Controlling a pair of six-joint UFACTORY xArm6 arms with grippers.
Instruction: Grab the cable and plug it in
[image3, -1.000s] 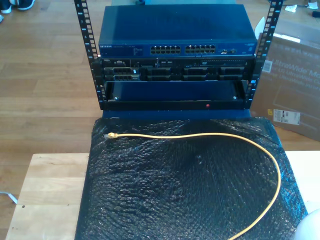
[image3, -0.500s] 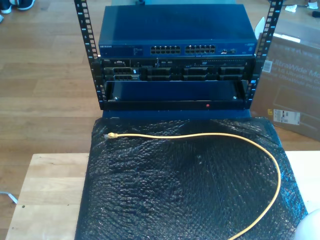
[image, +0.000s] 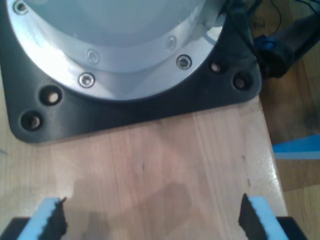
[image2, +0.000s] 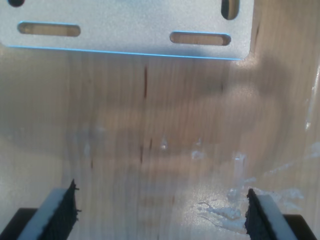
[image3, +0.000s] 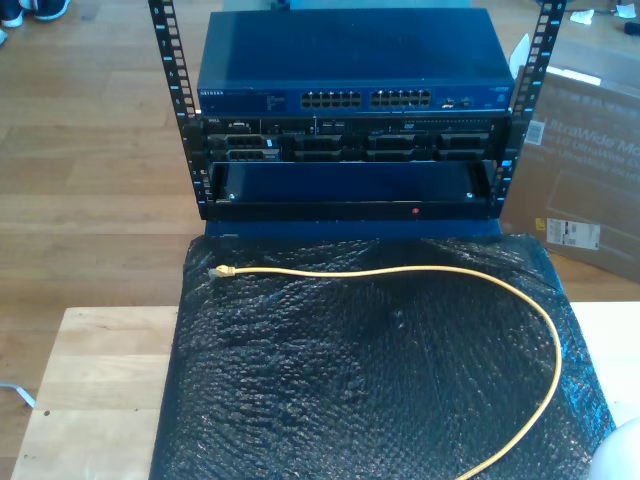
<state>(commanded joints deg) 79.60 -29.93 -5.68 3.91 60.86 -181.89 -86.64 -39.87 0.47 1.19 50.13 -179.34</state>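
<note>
Overall scene: a yellow cable (image3: 420, 271) is lying on a sheet of black bubble wrap (image3: 360, 380) that is covering most of a pale wooden surface (image3: 95, 380), seen in the exterior view.
Cable: it is starting with a small clear plug (image3: 219, 272) near the bubble wrap's far corner on the exterior view's left, running across toward the exterior view's right, then curving round and heading back toward the near edge of the picture.
Plug: it is resting on the bubble wrap, touching nothing else, pointing toward the exterior view's left.
Rack: a black metal rack (image3: 168, 70) is standing on the wooden floor (image3: 90, 150) beyond the surface, carrying a dark blue network switch (image3: 350, 70) with rows of ports (image3: 365, 99) along its front.
Box: a cardboard box (image3: 590, 170) is sitting on the floor just beside the rack, on the exterior view's right.
My first gripper (image: 152, 220): its two padded fingers (image: 50, 220) are standing wide apart, holding nothing, over bare wood next to a black and silver arm base (image: 125, 65).
My second gripper (image2: 160, 215): its fingers (image2: 60, 212) are also spread wide and empty, hanging over bare wood near a slotted metal plate (image2: 125, 25).
</note>
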